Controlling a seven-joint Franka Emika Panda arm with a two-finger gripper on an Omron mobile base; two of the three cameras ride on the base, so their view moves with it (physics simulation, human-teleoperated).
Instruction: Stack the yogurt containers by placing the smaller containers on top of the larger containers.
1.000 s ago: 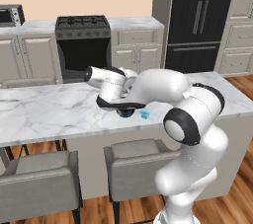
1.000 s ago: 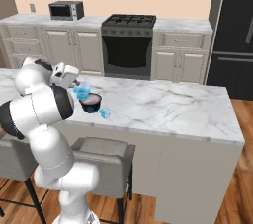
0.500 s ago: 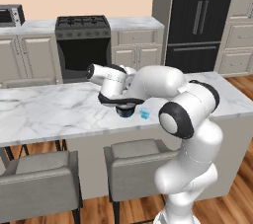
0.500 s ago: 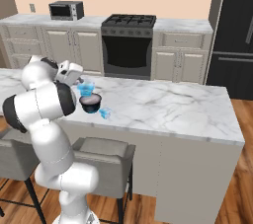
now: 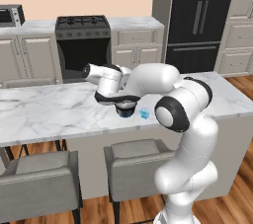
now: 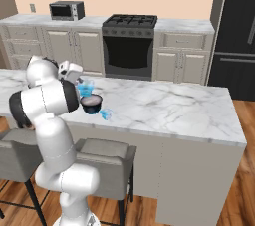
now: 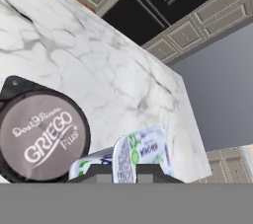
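The jaws pinch a smaller container (image 7: 141, 155), pressed against its sides; the gripper (image 7: 124, 168) holds it tilted above the marble counter (image 7: 99, 65); the dark bowl (image 7: 42, 136) with its printed lid sits just beside it; the other smaller container (image 6: 105, 114) rests on the counter to the right of the bowl.

The counter (image 6: 164, 105) is showing white marble with grey veining. The dark bowl (image 7: 42, 136) is carrying a grey-brown lid with white "GRIEGO" lettering. The held smaller cup (image 6: 85, 88) is appearing light blue and translucent; in the hand view its pale top (image 7: 143, 153) is bearing green and blue print. The other smaller cup (image 5: 144, 114) is showing bright light blue. The fridge (image 5: 197, 20) is reading black, and the cabinets (image 6: 182, 63) are showing beige.
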